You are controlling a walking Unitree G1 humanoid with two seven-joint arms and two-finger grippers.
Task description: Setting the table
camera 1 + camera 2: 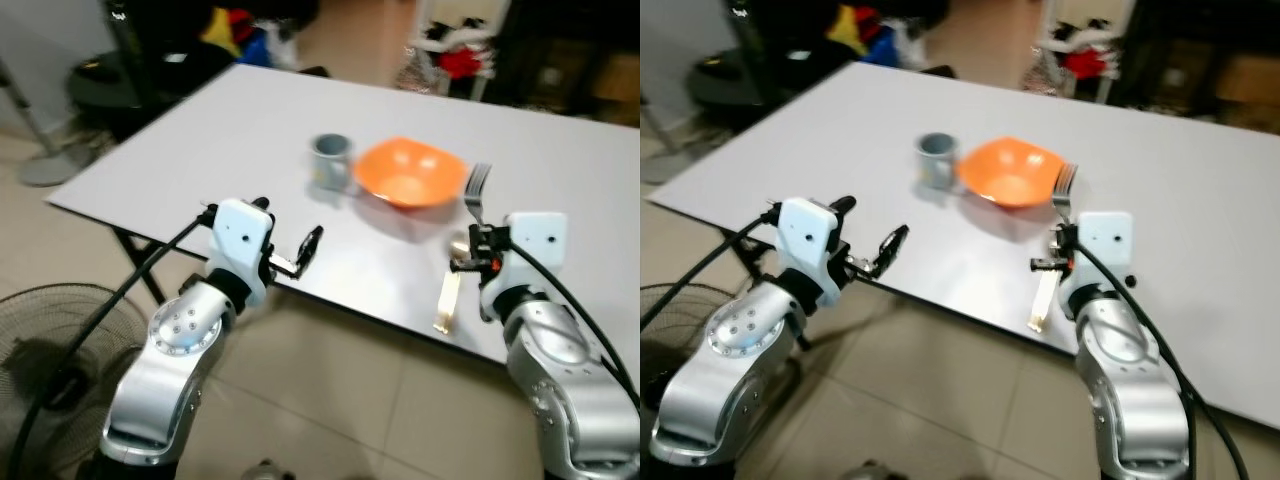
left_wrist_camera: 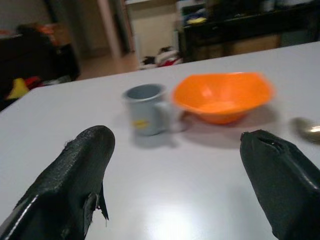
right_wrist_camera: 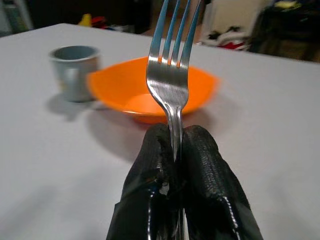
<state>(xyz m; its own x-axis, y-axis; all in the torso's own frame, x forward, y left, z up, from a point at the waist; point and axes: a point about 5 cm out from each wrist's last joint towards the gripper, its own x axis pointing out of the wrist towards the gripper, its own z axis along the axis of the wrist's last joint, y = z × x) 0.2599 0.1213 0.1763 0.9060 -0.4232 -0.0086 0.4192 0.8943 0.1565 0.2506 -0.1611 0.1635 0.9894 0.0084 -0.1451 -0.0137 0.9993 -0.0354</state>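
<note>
Left eye view: the right gripper (image 1: pixel 478 250) holds a fork (image 1: pixel 477 187) tines forward; the bowl (image 1: pixel 410 174) sits just ahead of it, the cup (image 1: pixel 331 160) beside the bowl. A spoon (image 1: pixel 450 290), pale handle, lies on the table (image 1: pixel 200 130) right by this gripper.
Right eye view: the left gripper (image 1: pixel 875 250) hangs over the table's near edge, fingers spread, holding nothing; cup and bowl are ahead of it.
Left wrist view: the cup carries a small yellow mark, too blurred to read.
Right wrist view: fingers (image 3: pixel 150 165) pinch the fork's neck.
Progress: bowl, cup and spoon look placed; fork not yet set down.
Writing: none readable.
</note>
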